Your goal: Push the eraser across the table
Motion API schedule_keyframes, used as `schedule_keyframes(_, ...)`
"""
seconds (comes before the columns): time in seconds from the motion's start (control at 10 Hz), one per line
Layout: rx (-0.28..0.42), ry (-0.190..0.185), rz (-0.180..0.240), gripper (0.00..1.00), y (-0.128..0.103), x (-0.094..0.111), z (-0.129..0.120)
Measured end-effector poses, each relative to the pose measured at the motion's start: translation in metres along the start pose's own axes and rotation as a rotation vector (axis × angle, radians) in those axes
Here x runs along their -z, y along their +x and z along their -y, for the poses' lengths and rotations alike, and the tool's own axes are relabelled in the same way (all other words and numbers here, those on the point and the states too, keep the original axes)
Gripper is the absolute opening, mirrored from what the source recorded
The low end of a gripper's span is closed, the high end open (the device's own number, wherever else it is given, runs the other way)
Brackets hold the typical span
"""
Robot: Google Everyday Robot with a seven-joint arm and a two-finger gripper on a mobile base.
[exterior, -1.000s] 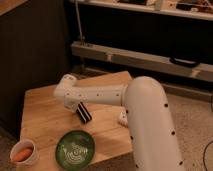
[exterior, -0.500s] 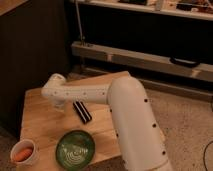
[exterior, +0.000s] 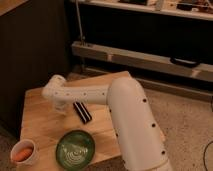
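The eraser (exterior: 82, 112), a black oblong block with pale stripes, lies near the middle of the light wooden table (exterior: 42, 125), angled from upper left to lower right. My white arm reaches from the lower right across the table to the left. Its wrist end sits at the table's left part. The gripper (exterior: 61, 106) points down just left of the eraser's upper end, close to the tabletop and mostly hidden under the wrist.
A green bowl (exterior: 75, 148) stands at the front edge, just below the eraser. A white cup (exterior: 23, 153) holding something orange stands at the front left corner. A dark cabinet stands on the left and metal shelving behind the table.
The arm's wrist end has swung further left across the table. The eraser lies about where it was.
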Motion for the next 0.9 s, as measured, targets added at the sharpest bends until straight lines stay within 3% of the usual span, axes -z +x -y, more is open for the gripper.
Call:
schedule_keyframes(0.2,-0.066,0.025,-0.014,0.15,0.037,0.003,0.01)
schedule_keyframes(0.7,-0.257,0.162,-0.041,0.15,0.114,0.048,0.058)
schedule_keyframes(0.9,-0.314,0.199,-0.044,0.15,0.138,0.052,0.076)
